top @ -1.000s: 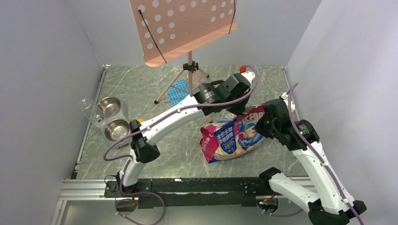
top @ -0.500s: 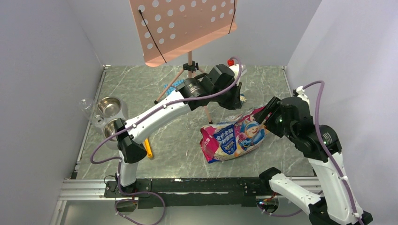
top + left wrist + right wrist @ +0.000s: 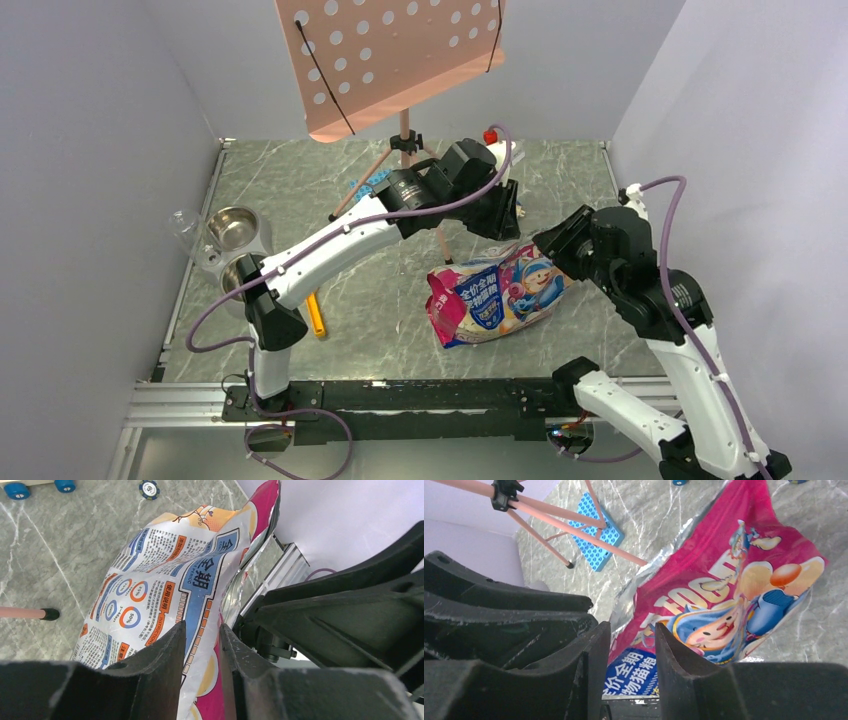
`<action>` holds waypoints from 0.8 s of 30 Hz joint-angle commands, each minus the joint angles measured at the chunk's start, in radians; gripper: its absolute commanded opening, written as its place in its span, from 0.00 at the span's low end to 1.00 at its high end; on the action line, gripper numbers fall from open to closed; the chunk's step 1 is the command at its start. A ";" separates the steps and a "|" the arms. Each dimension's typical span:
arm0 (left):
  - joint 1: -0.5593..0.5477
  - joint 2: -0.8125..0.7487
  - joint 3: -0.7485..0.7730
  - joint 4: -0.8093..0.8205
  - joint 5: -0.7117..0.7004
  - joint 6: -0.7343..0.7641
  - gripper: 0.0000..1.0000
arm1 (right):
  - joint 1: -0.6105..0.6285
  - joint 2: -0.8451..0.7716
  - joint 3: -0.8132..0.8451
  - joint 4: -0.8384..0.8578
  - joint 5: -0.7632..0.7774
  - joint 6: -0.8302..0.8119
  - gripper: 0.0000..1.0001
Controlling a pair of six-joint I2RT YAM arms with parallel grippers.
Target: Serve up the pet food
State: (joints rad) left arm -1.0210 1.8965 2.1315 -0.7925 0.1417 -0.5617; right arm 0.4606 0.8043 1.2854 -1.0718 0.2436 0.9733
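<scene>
Left arm (image 3: 335, 243) and right arm (image 3: 702, 388): white moulded links between black joints (image 3: 277, 325). A purple cable (image 3: 664, 183), tied along each arm, loops free behind the hand. Left hand (image 3: 202, 630) and right hand (image 3: 632, 630) each carry two matte black, wedge-shaped fingers (image 3: 162, 652), scuffed with pale specks.

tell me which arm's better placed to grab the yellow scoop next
Left, probably: the yellow scoop lies right beside the left arm, while the right arm sits across the bag from it.
</scene>
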 commanded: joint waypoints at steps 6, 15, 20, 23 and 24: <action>-0.002 -0.047 0.018 0.006 -0.010 0.032 0.38 | -0.003 0.061 -0.060 0.106 -0.019 0.021 0.32; -0.024 0.000 0.045 -0.026 -0.015 0.058 0.36 | -0.007 0.064 -0.148 0.154 -0.058 -0.007 0.00; -0.037 0.027 0.058 -0.045 -0.024 0.054 0.44 | -0.007 0.019 -0.145 0.187 -0.053 -0.089 0.00; -0.037 0.042 0.068 -0.053 -0.035 0.050 0.44 | -0.007 -0.040 -0.188 0.247 -0.067 -0.111 0.00; -0.037 0.046 0.073 -0.057 -0.038 0.047 0.44 | -0.007 -0.054 -0.199 0.256 -0.075 -0.110 0.00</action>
State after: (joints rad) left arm -1.0542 1.9209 2.1551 -0.8375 0.1307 -0.5175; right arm 0.4541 0.8185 1.1213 -0.8932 0.1928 0.9203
